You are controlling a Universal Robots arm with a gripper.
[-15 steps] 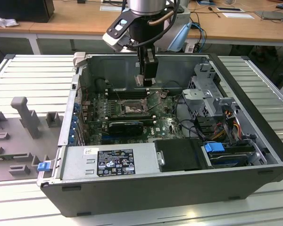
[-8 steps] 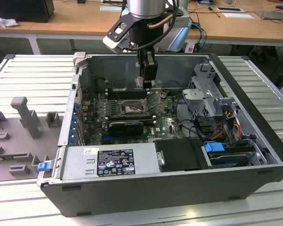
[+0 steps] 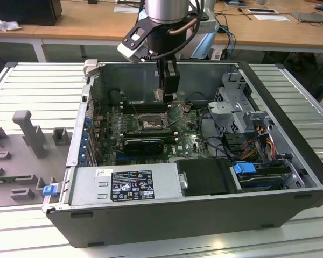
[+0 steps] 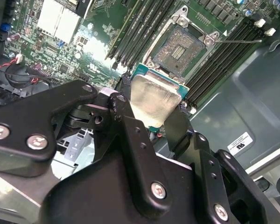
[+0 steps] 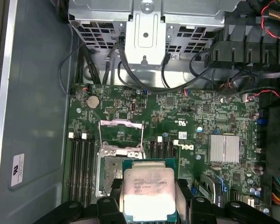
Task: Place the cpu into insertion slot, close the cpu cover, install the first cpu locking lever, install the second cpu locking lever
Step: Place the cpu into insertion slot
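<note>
My gripper (image 3: 166,97) hangs inside the open computer case, shut on the cpu (image 4: 154,99). The cpu is a flat square chip with a pale silver top and a green rim, held by two opposite edges between the black fingers (image 4: 129,125). In the first wrist view the cpu (image 5: 148,192) hovers beside and partly over the insertion slot (image 5: 111,169), above the board. That slot (image 4: 178,49) is a dark-framed square with its contact field bare. The cpu cover (image 5: 121,134) stands swung open at the slot's far side. A thin locking lever (image 4: 238,41) sticks out from the slot's corner.
Black memory slots (image 5: 79,161) flank the socket on both sides. A silver heatsink (image 5: 224,148), a drive cage (image 3: 242,113) with cables, and the power supply (image 3: 124,185) crowd the case. Case walls (image 3: 194,75) surround the board. A grey fixture (image 3: 27,131) lies on the exterior view's left.
</note>
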